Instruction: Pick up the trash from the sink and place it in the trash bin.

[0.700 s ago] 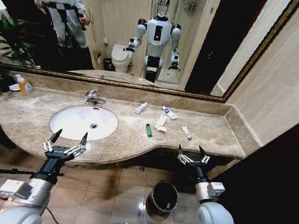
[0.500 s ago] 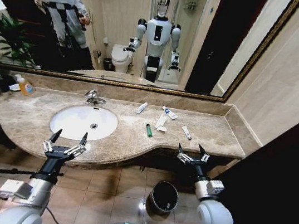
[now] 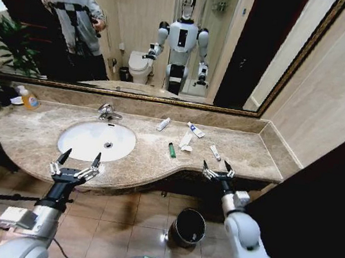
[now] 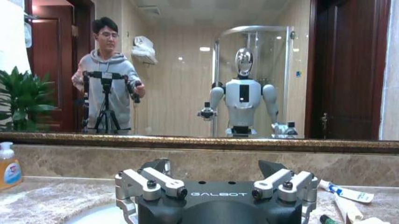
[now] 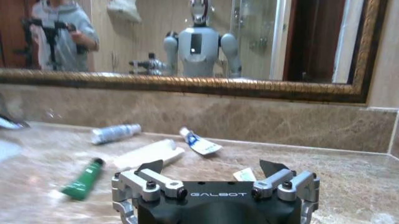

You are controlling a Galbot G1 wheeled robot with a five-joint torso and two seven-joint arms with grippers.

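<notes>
**Right arm lining up on the counter trash: go for the nearest tube first**

Head view: the right gripper (image 3: pixel 217 169) sits at the front edge of the marble counter (image 3: pixel 35 138), fingers spread wide, nothing in them. The trash isn't actually in the sink (image 3: pixel 97 140); it's all on the marble to the right of it. Closest to the gripper is a small white tube (image 3: pixel 215 153), then crumpled white paper (image 3: pixel 186 141), a green tube (image 3: pixel 172 150), and two more tubes near the back wall (image 3: pixel 163 124) (image 3: pixel 196 130). The trash bin (image 3: pixel 188 227) stands on the floor below the counter edge, between the arms. The left gripper (image 3: pixel 76 162) hovers at the counter edge in front of the basin, fingers also spread, idle.

Left wrist view: its fingers (image 4: pixel 149 179) are apart and empty, the orange soap bottle (image 4: pixel 9 166) off to the side. Leave that alone.

Right wrist view: open jaws, with the white tube (image 5: pixel 244 174) just beyond them. I'd come in low and flat, straddle the tube across its narrow width, and close gently so it doesn't skid on the polished stone.
</notes>
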